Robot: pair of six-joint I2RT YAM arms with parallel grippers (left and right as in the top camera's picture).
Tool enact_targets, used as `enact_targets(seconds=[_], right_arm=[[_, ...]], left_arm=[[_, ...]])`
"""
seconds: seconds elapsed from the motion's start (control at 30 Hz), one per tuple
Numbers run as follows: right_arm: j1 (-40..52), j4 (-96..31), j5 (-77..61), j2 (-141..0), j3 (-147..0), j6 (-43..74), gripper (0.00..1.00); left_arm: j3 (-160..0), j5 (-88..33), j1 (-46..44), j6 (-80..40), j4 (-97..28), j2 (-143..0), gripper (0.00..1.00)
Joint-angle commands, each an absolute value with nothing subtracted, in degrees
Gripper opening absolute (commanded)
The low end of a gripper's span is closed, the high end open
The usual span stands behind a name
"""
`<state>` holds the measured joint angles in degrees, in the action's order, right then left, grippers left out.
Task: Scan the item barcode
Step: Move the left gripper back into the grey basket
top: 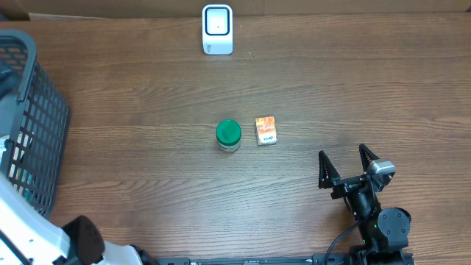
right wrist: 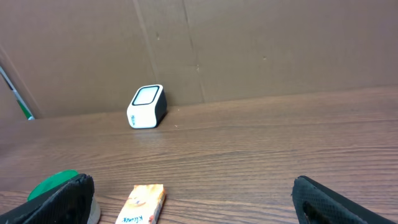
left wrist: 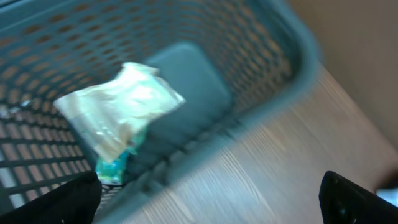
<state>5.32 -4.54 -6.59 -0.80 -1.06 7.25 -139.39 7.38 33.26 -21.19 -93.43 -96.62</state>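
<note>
A white barcode scanner (top: pixel 217 29) stands at the table's far edge, also in the right wrist view as the scanner (right wrist: pixel 147 106). Mid-table lie a small orange box (top: pixel 266 130) and a green-lidded jar (top: pixel 228 135) side by side. My right gripper (top: pixel 343 156) is open at the near right, pointing toward the far edge, with the orange box (right wrist: pixel 142 203) off to its left and nothing between its fingers (right wrist: pixel 336 202). My left gripper (left wrist: pixel 208 199) is open over the rim of a grey basket (left wrist: pixel 273 93), which holds a white packet (left wrist: pixel 121 106). The left wrist view is blurred.
The dark mesh basket (top: pixel 29 125) fills the table's left edge. A brown cardboard wall (right wrist: pixel 249 50) stands behind the scanner. The left arm's white body (top: pixel 29 235) sits at the near left corner.
</note>
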Motion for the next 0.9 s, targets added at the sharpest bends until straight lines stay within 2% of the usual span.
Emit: enact_targets(seconds=[0.0, 0.23, 0.47, 0.87], right_arm=[[5.41, -4.29, -6.04, -0.3, -0.47, 7.09, 1.0], [5.41, -4.29, -6.04, -0.3, -0.47, 7.09, 1.0], [5.41, -4.27, -6.04, -0.3, -0.47, 7.09, 1.0], [5.41, -4.29, -6.04, -0.3, -0.47, 7.09, 1.0]], left_arm=[[-135.31, 4.4, 41.69, -24.69, -90.94, -98.85, 1.0], [-123.61, 7.44, 47.35, -23.14, -84.95, -100.18, 1.0], [-109.47, 11.57, 47.62, -7.84, -77.36, -104.22, 1.0], [-107.24, 13.5, 47.62, 3.9, -73.73, -114.59, 1.0]])
